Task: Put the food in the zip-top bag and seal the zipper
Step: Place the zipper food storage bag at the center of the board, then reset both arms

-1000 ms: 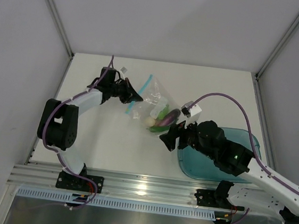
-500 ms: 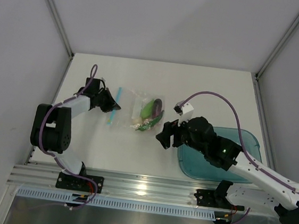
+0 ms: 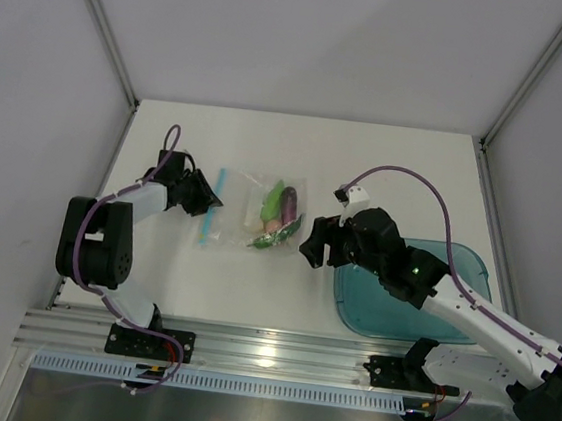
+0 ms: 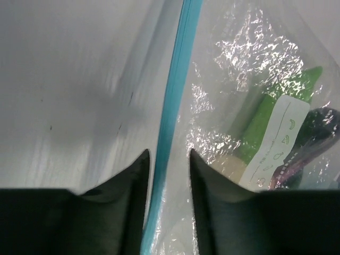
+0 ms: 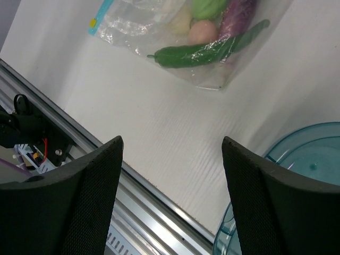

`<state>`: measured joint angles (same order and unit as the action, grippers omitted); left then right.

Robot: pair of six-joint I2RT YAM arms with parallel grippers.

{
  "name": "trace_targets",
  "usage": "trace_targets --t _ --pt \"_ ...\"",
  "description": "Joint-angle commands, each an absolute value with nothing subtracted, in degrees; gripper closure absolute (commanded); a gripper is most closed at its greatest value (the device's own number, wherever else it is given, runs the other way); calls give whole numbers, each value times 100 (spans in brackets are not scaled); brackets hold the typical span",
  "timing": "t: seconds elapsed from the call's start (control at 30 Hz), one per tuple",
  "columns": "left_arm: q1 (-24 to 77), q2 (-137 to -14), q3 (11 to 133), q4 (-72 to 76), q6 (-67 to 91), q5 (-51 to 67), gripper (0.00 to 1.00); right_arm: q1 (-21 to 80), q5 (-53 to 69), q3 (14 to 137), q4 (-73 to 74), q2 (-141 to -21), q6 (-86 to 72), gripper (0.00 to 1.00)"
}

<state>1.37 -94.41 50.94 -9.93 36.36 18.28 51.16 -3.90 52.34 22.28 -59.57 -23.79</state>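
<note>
The small clear crinkly zip-top bag (image 3: 235, 214) is shown lying flat on the white counter (image 3: 253, 288), left of centre; the toy foods (image 3: 276, 215) are all seen inside it, bunched toward its closed side, among them a long dark green piece (image 5: 196, 53), a pink egg (image 5: 203, 32) and a dark purple eggplant (image 5: 236, 13). The thin light blue zipper (image 4: 172, 95) forms the bag's left edge; its long axis runs roughly front to back, leaning slightly rightward with distance from the arms. The left claw (image 4: 169, 153) is placed astride this strip near its middle, one finger on each side, the jaws narrowly parted and nothing clamped; whether the strip is pressed shut along its whole length cannot be told. The left arm is by far the nearer to the zipper; any remaining sealing is judged to call for travel along the strip's axis, with nothing in the way. The right claw (image 5: 172, 142) is held wide apart and empty, just beyond the bag's right side without contact; the translucent teal tray (image 3: 420, 321) lies further right.
</note>
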Motion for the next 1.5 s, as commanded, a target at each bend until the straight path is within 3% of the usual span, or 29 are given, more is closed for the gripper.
trace_targets --t 0.0,0.1,0.3,0.37,0.4,0.7,0.87,0.9,0.93,1.1,1.23,1.47 --pt "53 -9114 5098 -958 3559 1556 56 4993 -308 5361 2302 -5898 -2382 23" --pt "18 -9018 5027 -967 3665 1538 41 4904 -237 5361 2338 -5836 -2399 24" --pt "18 -8527 4905 -1116 3735 1380 25 4852 -185 5212 2276 -5809 -2478 23" --pt "18 -8324 4764 -1072 3770 1362 2 4825 -184 5212 2276 -5827 -2505 23" --pt "18 -8106 4694 -1072 3797 1354 1 4808 -185 5203 2259 -5827 -2505 23" --pt "18 -6813 4368 -1423 3832 1239 0 4501 -361 5080 2276 -5783 -2812 23" --pt "245 -5768 4201 -1354 3920 1730 1 4210 -501 5010 2539 -5748 -3093 21" --pt "464 -5653 4192 -1319 3920 1810 1 4158 -553 5010 2592 -5748 -3129 19" --pt "596 -5547 4201 -1284 3903 1898 0 4140 -615 5001 2628 -5722 -3190 1" --pt "1641 -5221 4140 -792 3920 2705 1 4052 -817 4905 2926 -5546 -3410 1" --pt "2249 -4853 3544 478 4227 3277 0 4052 -958 4703 3015 -5230 -3586 1" --pt "2812 -3438 2400 1511 4675 3173 1 4061 -748 3886 2524 -3948 -3718 1"
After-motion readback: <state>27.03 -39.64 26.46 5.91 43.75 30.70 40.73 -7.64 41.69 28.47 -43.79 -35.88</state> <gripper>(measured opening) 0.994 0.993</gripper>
